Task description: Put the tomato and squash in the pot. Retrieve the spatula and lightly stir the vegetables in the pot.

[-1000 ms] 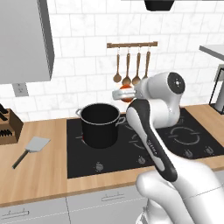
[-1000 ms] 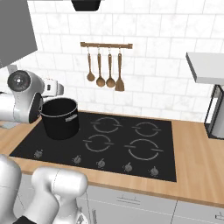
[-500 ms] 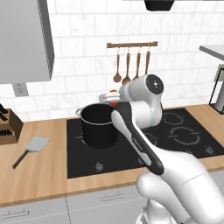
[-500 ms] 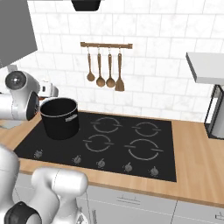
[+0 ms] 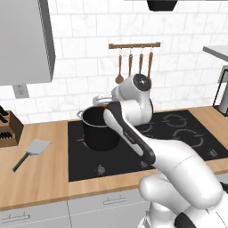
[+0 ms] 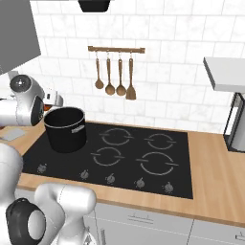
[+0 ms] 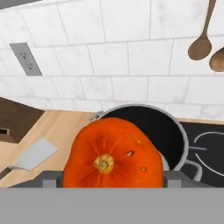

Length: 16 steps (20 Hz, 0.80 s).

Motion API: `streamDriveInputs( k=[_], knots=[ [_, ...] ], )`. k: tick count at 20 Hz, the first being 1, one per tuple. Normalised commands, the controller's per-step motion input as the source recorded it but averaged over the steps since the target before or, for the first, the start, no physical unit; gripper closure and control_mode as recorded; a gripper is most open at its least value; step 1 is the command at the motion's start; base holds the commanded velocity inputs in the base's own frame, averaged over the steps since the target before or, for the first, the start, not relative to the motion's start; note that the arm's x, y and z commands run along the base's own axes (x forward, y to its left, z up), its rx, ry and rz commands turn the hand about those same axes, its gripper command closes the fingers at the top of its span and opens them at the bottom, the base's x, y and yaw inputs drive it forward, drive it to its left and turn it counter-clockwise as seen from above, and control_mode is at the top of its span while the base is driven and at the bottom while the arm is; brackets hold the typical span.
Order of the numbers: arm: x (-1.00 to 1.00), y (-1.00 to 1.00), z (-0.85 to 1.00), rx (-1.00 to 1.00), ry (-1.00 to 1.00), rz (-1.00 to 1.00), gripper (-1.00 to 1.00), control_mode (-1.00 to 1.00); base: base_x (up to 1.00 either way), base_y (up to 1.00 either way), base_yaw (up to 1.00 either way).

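Pincer: the pincer (image 7: 113, 180) pinches the squash (image 7: 113, 153) between its two sides, jaws set wide on it; in the left base view it (image 5: 101, 100) sits at the end of the arm, over the far rim of the pot (image 5: 100, 128).

Squash: a round orange fruit with a small tan stem scar facing the hand camera; it hangs in front of and above the pot's mouth in the hand view. A sliver of orange shows at the hand in the right base view (image 6: 47, 107).

Pot: tall, black, grey-rimmed, upright on the hob's (image 5: 138, 143) left rear burner; in the hand view its open mouth (image 7: 162, 127) lies at 1 o'clock from the squash, with a grey loop handle at each side. In the right base view it (image 6: 65, 129) stands at the hob's left end.

Tomato: cannot be made out in any view; the pot's inside is dark and partly covered.

Spatula: lies flat on the wooden bench (image 5: 40, 176), well apart from the pot at its 9 o'clock in the left base view; light-grey blade (image 5: 37, 146) toward the wall, dark handle running toward 7 o'clock. In the hand view its blade (image 7: 35, 154) lies at 9 o'clock from the squash.

Wall rail: wooden utensils (image 5: 133, 64) hang on the tiled wall, at 1 o'clock above the pot.

Knife block: a brown block (image 5: 6, 130) stands at the bench's left edge.

Socket: a grey outlet (image 7: 25, 58) sits on the tiles at 11 o'clock from the squash.
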Motion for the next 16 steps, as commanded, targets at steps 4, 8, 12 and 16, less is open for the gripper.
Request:
streamDriveInputs(
  k=[4, 8, 12, 16],
  knots=[
    [0.4, 0.0, -0.28, -0.07, 0.07, -0.01, 1.0, -1.0, 0.0, 0.0, 0.0],
    [0.39, 0.0, -0.33, -0.08, 0.05, -0.02, 1.0, -1.0, 0.0, 0.0, 0.0],
    [0.38, 0.0, -0.34, -0.06, 0.04, -0.02, 1.0, -1.0, 0.0, 0.0, 0.0],
    [0.37, 0.0, -0.31, -0.05, 0.03, -0.02, 1.0, -1.0, 0.0, 0.0, 0.0]
  ],
)
